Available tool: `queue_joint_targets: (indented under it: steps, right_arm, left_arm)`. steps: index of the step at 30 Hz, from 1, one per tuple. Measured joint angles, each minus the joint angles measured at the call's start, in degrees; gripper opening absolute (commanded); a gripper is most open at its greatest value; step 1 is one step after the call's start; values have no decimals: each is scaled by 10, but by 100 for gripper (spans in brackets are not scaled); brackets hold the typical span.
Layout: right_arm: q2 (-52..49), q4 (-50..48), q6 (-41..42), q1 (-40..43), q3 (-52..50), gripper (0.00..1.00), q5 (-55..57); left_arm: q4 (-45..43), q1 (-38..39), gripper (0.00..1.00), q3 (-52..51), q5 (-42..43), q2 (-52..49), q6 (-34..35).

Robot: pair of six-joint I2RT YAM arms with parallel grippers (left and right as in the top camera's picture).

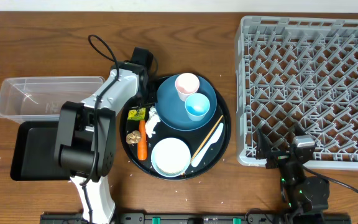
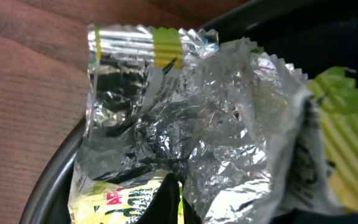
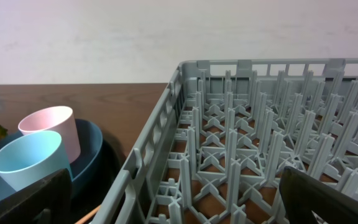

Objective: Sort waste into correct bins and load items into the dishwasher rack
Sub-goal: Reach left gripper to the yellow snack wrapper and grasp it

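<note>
Left end effector [image 1: 144, 99]: posted over the left rim of the round black tray [image 1: 226, 134]. Its fingers were hidden beneath the wrist from overhead, but the wrist view faintly showed them shut at the foil.

Snack wrapper [image 2: 191, 124]: crumpled silver foil with green-yellow print, lying just inside that rim. It filled the wrist camera, so it was very close to the fingers. Step in hand, as judged: taking up this wrapper for the bins.

Handling note: the foil looked light, springy and slippery. A pinch across a thick fold near the middle would likely hold better than one on a loose corner. A straight lift should clear the rim before any sideways travel.

Neighbours: crumpled white paper [image 1: 152, 120] and carrot [image 1: 142, 142] just beside the wrapper, brown lump [image 1: 132, 134] near. A narrow grasp would keep them out of the pinch.

Destinations: clear tub [image 1: 17, 93] and flat black tray [image 1: 33, 152], side by side to the left on the table [image 1: 42, 37].

Right end effector [image 3: 173, 202]: fingers wide apart, holding nothing, parked at the near edge of the dishwasher rack [image 1: 309, 81], well apart from the work.
</note>
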State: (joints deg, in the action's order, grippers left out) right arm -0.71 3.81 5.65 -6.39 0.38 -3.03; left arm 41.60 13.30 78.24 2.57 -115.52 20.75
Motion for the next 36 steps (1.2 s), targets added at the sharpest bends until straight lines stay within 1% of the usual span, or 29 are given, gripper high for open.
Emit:
queue_joint_targets:
  steps: [8,11,14,17,18,21,22,25,31,34,36]
  right_arm:
    - [0,0,0,0,0,99,0]
    - [0,0,0,0,0,99,0]
    - [0,0,0,0,0,99,0]
    - [0,0,0,0,0,99,0]
    - [0,0,0,0,0,99,0]
    - [0,0,0,0,0,99,0]
    - [0,0,0,0,0,99,0]
    - [0,0,0,0,0,99,0]
    - [0,0,0,0,0,99,0]
    - [0,0,0,0,0,99,0]
    - [0,0,0,0,0,99,0]
  left_arm:
    - [15,0,6,0,0,5,-18]
    - [20,0,7,0,0,30,-23]
    - [20,0,29,0,0,63,-29]
    - [19,0,40,0,0,97,-30]
    - [19,0,41,0,0,102,-28]
    - [19,0,52,0,0,106,-29]
    - [19,0,55,0,0,104,-30]
    - [18,0,57,0,0,97,-29]
    - [-5,0,57,0,0,76,-30]
    - [-15,0,61,0,0,64,-30]
    - [-19,0,61,0,0,58,-30]
